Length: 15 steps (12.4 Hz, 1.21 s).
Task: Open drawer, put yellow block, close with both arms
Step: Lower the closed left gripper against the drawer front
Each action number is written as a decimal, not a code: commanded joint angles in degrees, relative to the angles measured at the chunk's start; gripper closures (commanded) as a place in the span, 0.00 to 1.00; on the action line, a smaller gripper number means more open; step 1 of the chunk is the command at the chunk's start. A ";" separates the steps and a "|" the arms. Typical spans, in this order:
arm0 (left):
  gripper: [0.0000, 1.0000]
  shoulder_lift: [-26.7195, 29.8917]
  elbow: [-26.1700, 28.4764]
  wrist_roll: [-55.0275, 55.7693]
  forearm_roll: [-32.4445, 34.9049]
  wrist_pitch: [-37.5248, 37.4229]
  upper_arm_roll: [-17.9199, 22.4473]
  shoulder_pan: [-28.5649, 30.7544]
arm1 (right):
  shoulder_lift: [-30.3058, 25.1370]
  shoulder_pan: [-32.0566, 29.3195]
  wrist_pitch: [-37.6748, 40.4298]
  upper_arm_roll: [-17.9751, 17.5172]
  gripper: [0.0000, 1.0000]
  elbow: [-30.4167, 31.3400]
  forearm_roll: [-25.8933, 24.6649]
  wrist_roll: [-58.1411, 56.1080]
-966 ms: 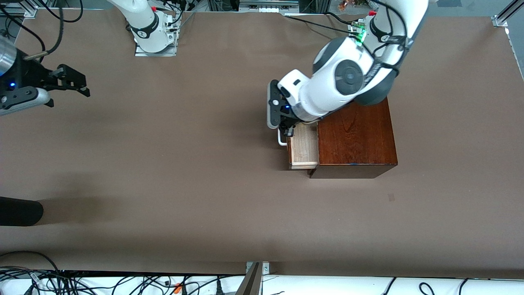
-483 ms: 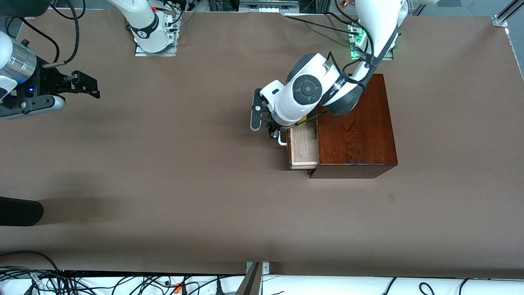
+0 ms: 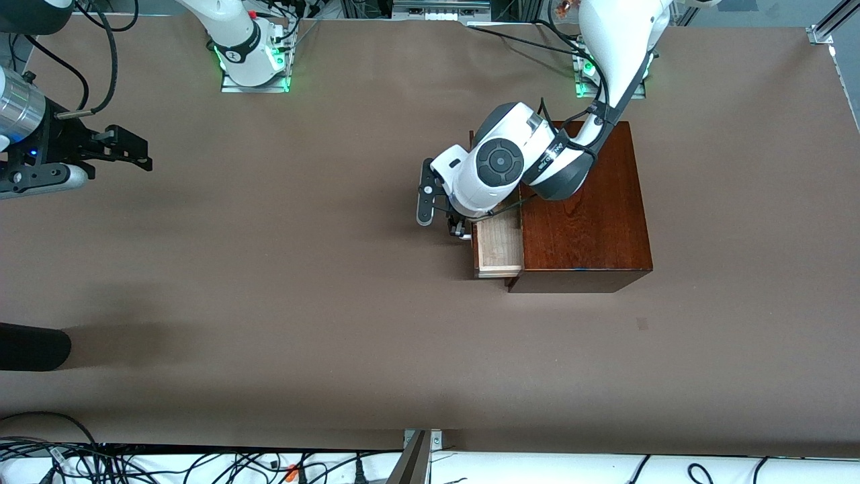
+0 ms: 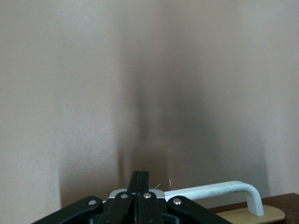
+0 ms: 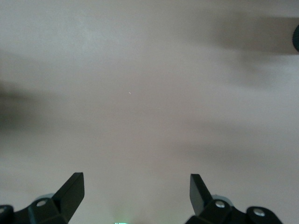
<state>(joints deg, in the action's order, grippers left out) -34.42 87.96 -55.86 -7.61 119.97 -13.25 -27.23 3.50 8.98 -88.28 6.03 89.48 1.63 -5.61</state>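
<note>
Front view: the left arm (image 3: 524,161) is folded down over the box (image 3: 584,208), its wrist bent toward the drawer (image 3: 498,243). The left gripper (image 3: 459,230) is pressed together, empty, at the white handle (image 4: 224,191), just in front of the drawer front. The drawer is seen part open, with pale wood inside; no yellow block is visible. The right gripper (image 3: 127,149) is held apart, waiting over bare table (image 3: 302,302) at the right arm's end.

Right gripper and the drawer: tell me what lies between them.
Bare table and the left gripper lie between the right gripper and the drawer, as the front view shows.
</note>
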 commanded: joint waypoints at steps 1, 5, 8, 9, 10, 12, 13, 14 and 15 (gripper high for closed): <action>1.00 -1.35 -0.60 4.43 2.25 -7.54 1.91 0.51 | -0.51 -0.45 2.41 -0.49 0.00 -2.37 -0.84 -0.28; 1.00 -0.91 -1.39 4.36 2.34 -10.90 2.18 1.04 | 0.63 -0.98 -0.04 -0.05 0.00 -2.91 -0.14 0.69; 1.00 -0.91 -4.18 4.27 2.51 -12.73 2.27 0.87 | 0.63 -0.80 -1.45 -0.05 0.00 -2.82 -0.13 0.69; 1.00 -0.91 -4.72 4.27 4.17 -13.44 2.18 0.86 | 0.63 -0.89 -1.45 -0.05 0.00 -2.82 -0.13 0.69; 1.00 -0.91 -4.73 4.27 5.84 -13.62 2.09 1.04 | 0.63 -0.89 -1.45 -0.05 0.00 -2.82 -0.13 0.69; 1.00 -0.83 -4.81 4.18 5.94 -14.59 2.09 1.04 | 0.63 -0.98 -1.45 -0.05 0.00 -2.73 -0.13 0.69; 1.00 -0.83 -4.90 4.18 5.94 -14.77 2.26 1.13 | 0.63 -0.89 -1.45 -0.05 0.00 -2.73 -0.13 0.69; 1.00 -0.74 -4.90 4.01 6.03 -14.85 2.44 1.30 | 0.63 -0.89 -1.45 -0.14 0.00 -2.73 -0.13 0.69; 1.00 -0.74 -5.25 3.83 6.90 -15.38 2.35 2.09 | 0.63 -0.89 -1.54 -0.14 0.00 -2.73 -0.13 0.69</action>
<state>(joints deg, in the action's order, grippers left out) -35.83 83.09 -51.07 -3.99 107.23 -11.40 -26.54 3.78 8.47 -89.79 6.25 87.74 1.53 -5.55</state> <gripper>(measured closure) 0.991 0.000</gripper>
